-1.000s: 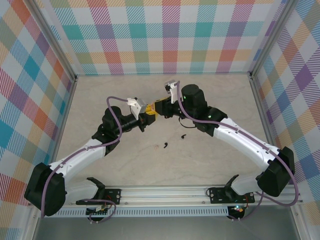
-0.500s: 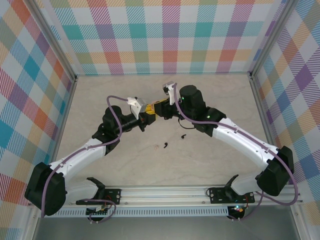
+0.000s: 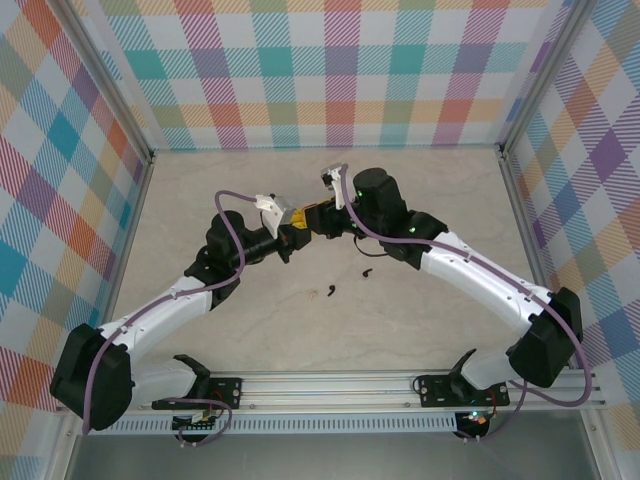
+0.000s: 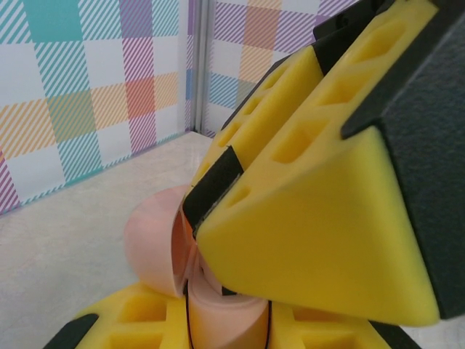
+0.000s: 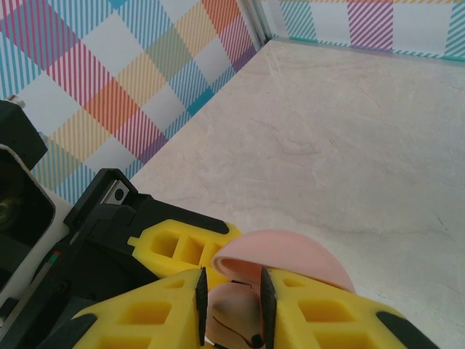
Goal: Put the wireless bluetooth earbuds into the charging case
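The pink charging case (image 4: 225,323) sits in my left gripper (image 3: 298,232), which is shut on its base, and its lid (image 5: 290,254) stands open. My right gripper (image 3: 312,222) meets it tip to tip above mid-table. In the right wrist view its jaws (image 5: 232,305) stand a narrow way apart, with a pale pink rounded part just under the lid between the pads. Whether they press on it is unclear. Two black earbuds (image 3: 330,291) (image 3: 366,272) lie on the table, nearer the arm bases than the grippers.
Checked walls (image 3: 330,70) close the pale table (image 3: 440,190) on three sides, with metal posts at the back corners. A rail (image 3: 330,385) with both arm bases runs along the near edge. Purple cables loop off both wrists.
My right wrist has slid a little to the left, toward the left gripper. The left arm and the two black earbuds have stayed put.
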Available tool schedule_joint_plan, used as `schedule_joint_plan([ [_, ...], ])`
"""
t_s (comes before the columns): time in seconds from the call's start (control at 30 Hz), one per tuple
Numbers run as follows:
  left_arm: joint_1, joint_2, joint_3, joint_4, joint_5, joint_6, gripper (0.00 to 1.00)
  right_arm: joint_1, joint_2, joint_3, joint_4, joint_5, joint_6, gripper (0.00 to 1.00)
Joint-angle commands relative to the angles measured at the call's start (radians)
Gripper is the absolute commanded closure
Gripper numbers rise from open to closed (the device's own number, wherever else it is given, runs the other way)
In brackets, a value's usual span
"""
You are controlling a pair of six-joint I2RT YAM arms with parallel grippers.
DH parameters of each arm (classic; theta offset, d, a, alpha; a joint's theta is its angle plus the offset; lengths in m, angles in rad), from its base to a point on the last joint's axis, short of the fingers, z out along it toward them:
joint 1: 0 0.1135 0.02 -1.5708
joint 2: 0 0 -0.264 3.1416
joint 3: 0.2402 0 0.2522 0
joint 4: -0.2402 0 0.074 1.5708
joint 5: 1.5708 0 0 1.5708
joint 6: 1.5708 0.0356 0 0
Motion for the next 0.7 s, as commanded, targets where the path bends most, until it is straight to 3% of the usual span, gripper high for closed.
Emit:
schedule_joint_plan([
  [0.0, -0.012, 0.006, 0.045, 0.030, 0.031, -0.001, 0.86, 0.008, 0.014, 0.033, -0.012, 0.003, -0.022, 0.68],
  [0.4, -0.012, 0.004, 0.045, -0.003, 0.007, 0.000, 0.86, 0.007, -0.006, 0.053, -0.043, 0.029, -0.016, 0.59],
  [0.67, 0.009, -0.005, 0.039, -0.036, -0.015, -0.040, 0.86, -0.007, -0.095, 0.014, -0.078, 0.161, -0.002, 0.57],
])
